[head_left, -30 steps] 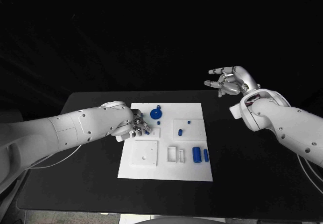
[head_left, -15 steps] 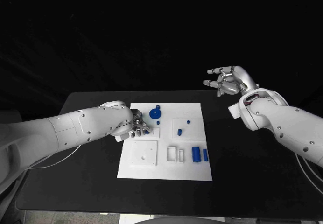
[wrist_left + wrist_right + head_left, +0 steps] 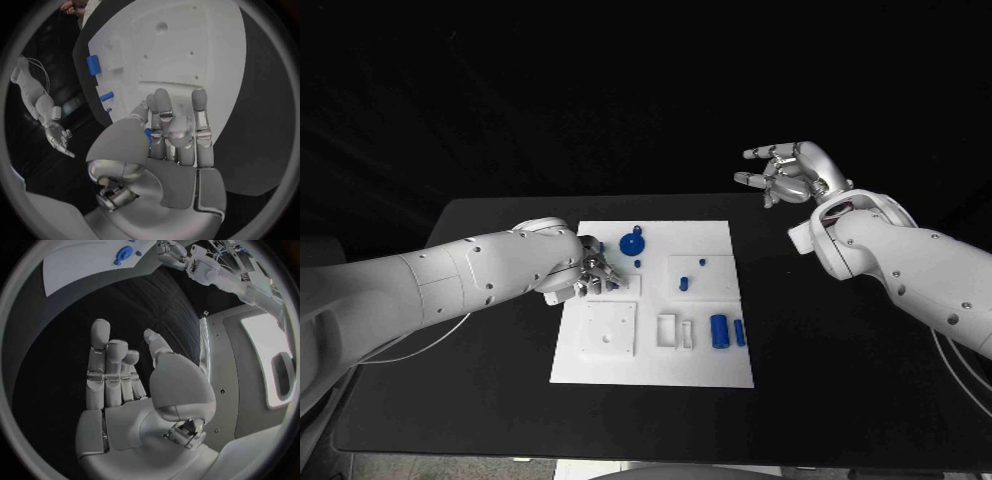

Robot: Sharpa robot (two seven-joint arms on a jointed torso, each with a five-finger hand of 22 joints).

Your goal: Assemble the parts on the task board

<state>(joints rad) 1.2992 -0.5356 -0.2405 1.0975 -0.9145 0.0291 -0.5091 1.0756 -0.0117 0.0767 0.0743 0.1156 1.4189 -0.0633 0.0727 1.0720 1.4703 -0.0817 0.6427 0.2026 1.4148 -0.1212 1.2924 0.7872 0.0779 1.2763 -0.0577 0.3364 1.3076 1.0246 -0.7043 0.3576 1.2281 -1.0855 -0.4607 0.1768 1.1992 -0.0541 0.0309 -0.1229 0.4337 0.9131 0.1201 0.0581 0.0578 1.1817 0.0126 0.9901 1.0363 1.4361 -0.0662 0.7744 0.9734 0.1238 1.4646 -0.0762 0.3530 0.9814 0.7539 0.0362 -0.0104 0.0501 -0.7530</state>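
The white task board lies in the middle of the black table. My left hand hovers over the board's left side, fingers curled, a small blue part beneath them. On the board rest a round blue disc, a tiny blue peg, a short blue piece, a blue cylinder and a slim blue bar. My right hand is raised near the table's far edge on the right, fingers apart, holding nothing. The right wrist view shows that hand with a bare palm.
White raised blocks with recesses and slots occupy the board's near half. Bare black table surrounds the board on all sides. The left wrist view shows the board with two blue parts near its edge.
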